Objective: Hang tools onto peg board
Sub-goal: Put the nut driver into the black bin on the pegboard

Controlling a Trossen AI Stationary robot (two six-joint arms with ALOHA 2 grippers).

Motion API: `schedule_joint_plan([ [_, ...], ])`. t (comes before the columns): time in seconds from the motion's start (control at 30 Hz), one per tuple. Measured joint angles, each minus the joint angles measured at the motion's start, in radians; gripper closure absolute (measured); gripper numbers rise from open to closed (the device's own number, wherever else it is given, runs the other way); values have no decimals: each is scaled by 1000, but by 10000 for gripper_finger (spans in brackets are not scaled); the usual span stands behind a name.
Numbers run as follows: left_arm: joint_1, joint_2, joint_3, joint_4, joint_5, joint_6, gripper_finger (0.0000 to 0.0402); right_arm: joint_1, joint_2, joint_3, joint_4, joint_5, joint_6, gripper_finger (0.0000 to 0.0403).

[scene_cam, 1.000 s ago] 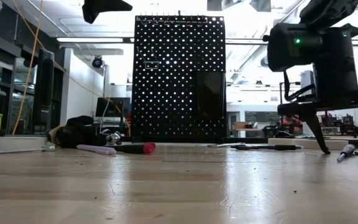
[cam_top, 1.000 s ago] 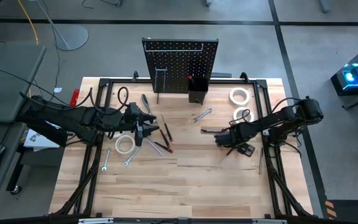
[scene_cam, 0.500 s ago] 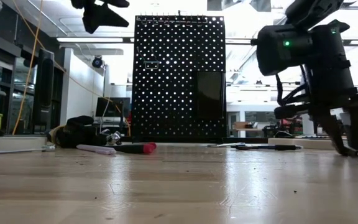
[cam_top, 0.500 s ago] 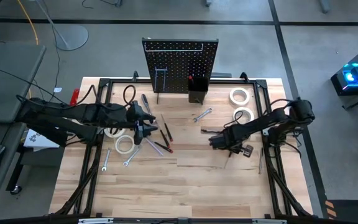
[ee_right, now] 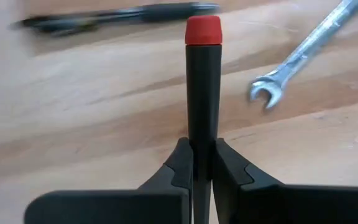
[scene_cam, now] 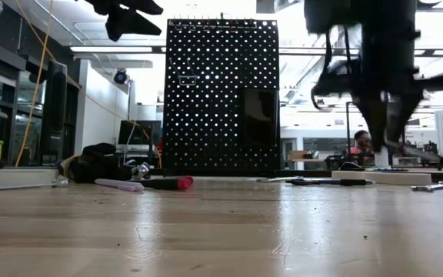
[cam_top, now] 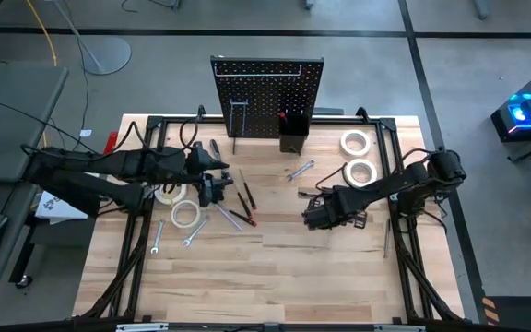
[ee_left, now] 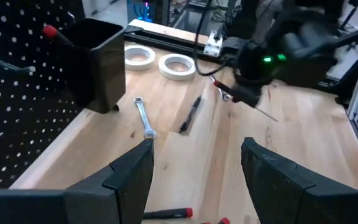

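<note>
Tools lie scattered over your wooden table [cam_top: 275, 267], and the right gripper [ee_right: 201, 163] has one of them: its jaws are clenched on a black screwdriver with a red cap [ee_right: 202, 81], the handle standing straight out between the fingers above the wood. In the high view that gripper [cam_top: 316, 217] sits right of the table's middle. Beyond it, on the wood, lie a silver wrench [ee_right: 303, 53] and a dark slim tool [ee_right: 114, 17]. Your left gripper [ee_left: 194, 171] has its jaws spread wide and holds nothing; it hangs above the left part of the table [cam_top: 208, 189], near a white tape roll [cam_top: 185, 214] and some red-tipped screwdrivers [cam_top: 244, 195]. The peg board [cam_top: 267, 97] stands upright at the far edge of the table, with a small black bin [cam_top: 292, 140] at its foot holding a red-tipped tool. Two more tape rolls [cam_top: 358, 157] lie at the far right. Past the board you have grey floor, a yellow cable [cam_top: 42, 32] and a desk [cam_top: 12, 120] at the left.
</note>
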Motion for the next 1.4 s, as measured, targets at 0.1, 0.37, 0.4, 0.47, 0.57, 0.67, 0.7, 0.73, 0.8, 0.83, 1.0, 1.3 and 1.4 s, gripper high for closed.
schedule_joint_plan([
  [0.1,17,0,-42,103,55,-34,179,25,0,72,-59,48,-52,388],
  [0.37,38,36,-215,625,239,-288,179,84,-1,257,-151,201,-239,388],
  [0.4,39,45,-225,671,247,-310,179,90,-1,280,-149,218,-280,388],
  [0.47,42,76,-229,742,262,-353,179,97,-2,322,-149,252,-363,388],
  [0.57,42,136,-230,849,293,-422,179,103,-2,385,-139,312,-486,388],
  [0.67,42,204,-228,972,298,-477,179,92,-3,444,-129,367,-630,388],
  [0.7,42,229,-219,1000,297,-490,179,87,-3,464,-122,381,-685,388],
  [0.73,42,252,-207,1024,293,-499,179,83,-3,482,-117,391,-744,388],
  [0.8,42,291,-176,1032,283,-497,179,70,-3,512,-100,404,-867,388],
  [0.83,42,307,-154,1033,275,-490,179,64,-7,524,-84,404,-926,388],
  [1.0,39,364,-56,1023,259,-427,179,46,-55,525,6,398,-1159,388],
  [1.3,-17,357,18,880,204,-358,179,45,-193,396,165,375,-1252,388],
  [1.4,-35,342,18,822,195,-357,179,45,-215,345,287,371,-1273,388],
])
